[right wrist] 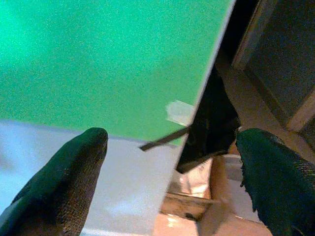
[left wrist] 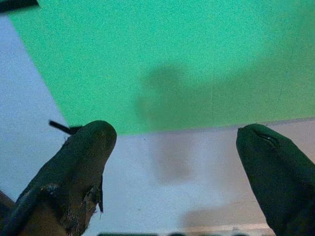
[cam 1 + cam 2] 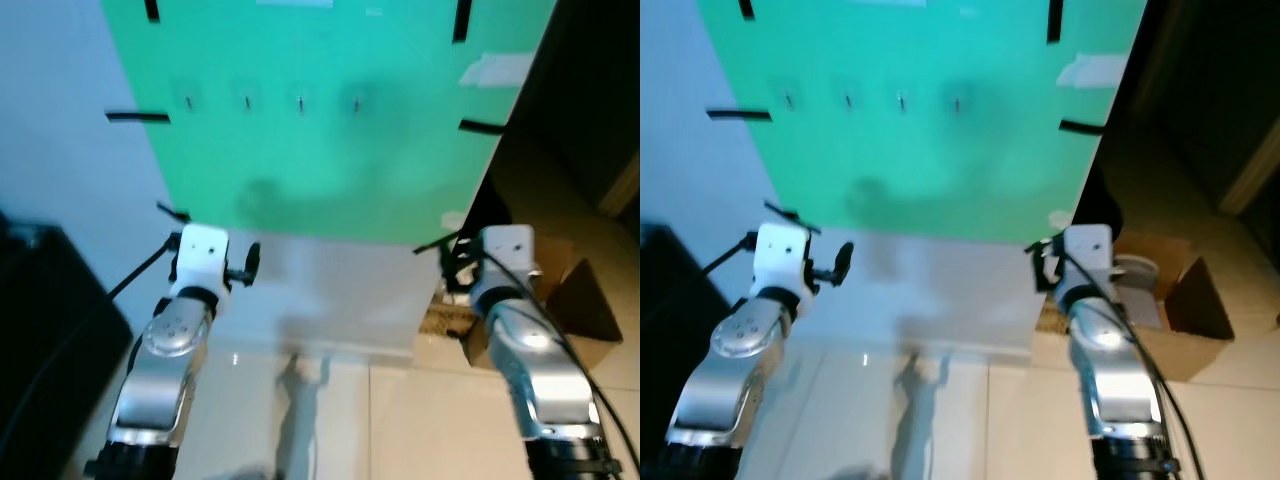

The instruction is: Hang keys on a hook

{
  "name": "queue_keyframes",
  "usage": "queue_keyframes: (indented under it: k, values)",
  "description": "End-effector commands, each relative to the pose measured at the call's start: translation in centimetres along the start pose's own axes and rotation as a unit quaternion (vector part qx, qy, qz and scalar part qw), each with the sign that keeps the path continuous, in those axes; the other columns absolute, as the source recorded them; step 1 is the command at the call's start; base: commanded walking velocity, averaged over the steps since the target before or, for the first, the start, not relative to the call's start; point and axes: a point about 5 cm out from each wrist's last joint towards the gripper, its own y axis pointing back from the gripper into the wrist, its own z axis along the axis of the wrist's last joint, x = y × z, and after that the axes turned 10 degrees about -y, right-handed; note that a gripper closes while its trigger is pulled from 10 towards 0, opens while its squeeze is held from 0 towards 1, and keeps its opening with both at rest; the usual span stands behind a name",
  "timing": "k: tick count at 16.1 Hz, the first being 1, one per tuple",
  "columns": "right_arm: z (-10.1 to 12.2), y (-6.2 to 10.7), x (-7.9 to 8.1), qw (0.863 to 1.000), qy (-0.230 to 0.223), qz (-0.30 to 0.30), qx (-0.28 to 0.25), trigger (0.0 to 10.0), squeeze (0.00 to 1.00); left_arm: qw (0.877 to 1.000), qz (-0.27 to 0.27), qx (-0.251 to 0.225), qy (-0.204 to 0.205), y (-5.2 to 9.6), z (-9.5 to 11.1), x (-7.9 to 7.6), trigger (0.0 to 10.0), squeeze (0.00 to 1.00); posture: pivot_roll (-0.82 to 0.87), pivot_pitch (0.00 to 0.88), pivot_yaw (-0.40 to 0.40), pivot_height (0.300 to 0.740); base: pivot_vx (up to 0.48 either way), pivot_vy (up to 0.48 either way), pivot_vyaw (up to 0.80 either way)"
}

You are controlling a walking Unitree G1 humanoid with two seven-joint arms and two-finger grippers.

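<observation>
A green board [image 3: 330, 120] is fixed to the white wall ahead. Across its upper part runs a row of several small hooks [image 3: 301, 102], all bare. My left gripper [image 2: 172, 142] is raised in front of the board's lower left edge. It is open, with nothing between its dark fingers [image 2: 78, 162]. My right gripper [image 1: 172, 142] is held up at the board's lower right corner, also open and holding nothing. Both silver arms [image 3: 165, 350] reach forward from below.
Black tape strips [image 3: 137, 117] hold the board's edges. A black piece of furniture [image 3: 45, 330] stands at my left. To the right, an open cardboard box [image 3: 575, 295] sits on the tiled floor beside a dark doorway [image 3: 600, 90].
</observation>
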Motion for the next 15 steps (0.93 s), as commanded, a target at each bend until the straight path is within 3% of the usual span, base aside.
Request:
queue_keyframes:
  k: [1, 6, 9, 15]
  values:
    - [0.5, 0.0, 0.2, 1.0, -0.012, -0.003, -0.016, 10.0, 1.0, 1.0, 0.007, 0.013, 0.01, -0.2, -0.5, 0.4, 10.0, 0.0, -0.13, 0.0, 0.01, 0.74, 0.0, 0.0, 0.0]
    - [0.6, -0.4, 0.7, 1.0, -0.001, 0.003, -0.014, 10.0, 1.0, 1.0, 0.014, 0.008, 0.004, -0.4, -0.4, 0.9, 10.0, 0.0, -0.12, 0.0, 0.011, 0.74, 0.0, 0.0, 0.0]
    - [0.8, -0.5, 0.9, 1.0, 0.0, 0.008, -0.016, 10.0, 1.0, 1.0, 0.015, -0.003, 0.012, -0.6, 0.0, 1.0, 10.0, 0.0, -0.13, 0.0, 0.011, 0.74, 0.0, 0.0, 0.7]
    - [0.8, -0.7, 1.3, 1.0, 0.002, 0.016, -0.015, 10.0, 1.0, 1.0, 0.02, -0.006, 0.014, -0.5, 0.0, 1.2, 10.0, 0.0, -0.11, 0.0, -0.001, 0.74, 0.262, 0.0, 0.8]
